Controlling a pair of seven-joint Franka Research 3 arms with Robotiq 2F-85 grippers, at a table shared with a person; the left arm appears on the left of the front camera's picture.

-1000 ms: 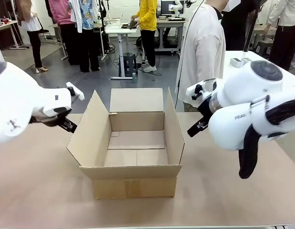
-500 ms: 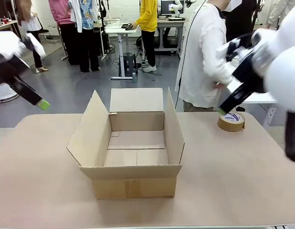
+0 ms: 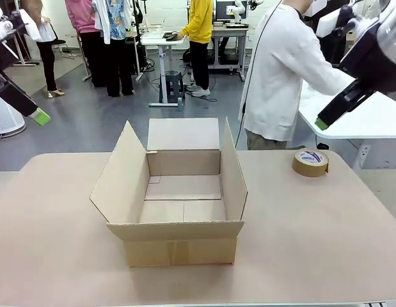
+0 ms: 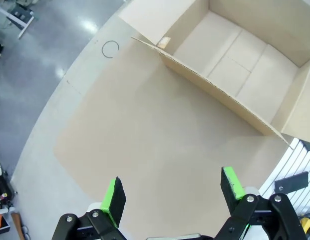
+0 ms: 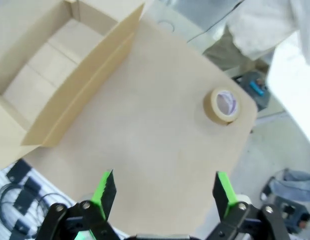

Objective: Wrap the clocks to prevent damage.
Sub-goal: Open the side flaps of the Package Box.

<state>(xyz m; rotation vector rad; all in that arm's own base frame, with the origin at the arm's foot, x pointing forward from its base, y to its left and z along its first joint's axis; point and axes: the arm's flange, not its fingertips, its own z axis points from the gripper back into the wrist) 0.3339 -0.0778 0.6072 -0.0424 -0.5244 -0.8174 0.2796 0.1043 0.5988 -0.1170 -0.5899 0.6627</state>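
My left gripper [image 4: 172,190] hangs high at the left side. Its two green-tipped fingers are spread wide with nothing between them. Seen from the front, the big brown cardboard box [image 3: 178,251] lies at about 4 o'clock from it, well apart. The box sits in the middle of the light brown table [image 3: 325,249]. It is open, with its flaps folded out, and there is nothing inside, just its bare floor.

To the right of the box, near the far table edge, a roll of brown tape [image 3: 310,163] lies flat with its hole up. Nothing is in the hole.

My right gripper [image 5: 163,194] hangs high at the right side. Its fingers are spread wide too, and they hold nothing. In the front view the tape roll is at about 6 o'clock from it. The box is at about 8 o'clock, well apart.

I need the clocks, but I cannot tell where they are or which way they lie. A person in a white top [image 3: 274,70] stands at the far side, at about 1 o'clock from the box. The person bends toward a white side table [image 3: 377,118] over at 3 o'clock. I think the clocks may come from there, and if so my right arm is nearer. Both arms look about as far from the box.
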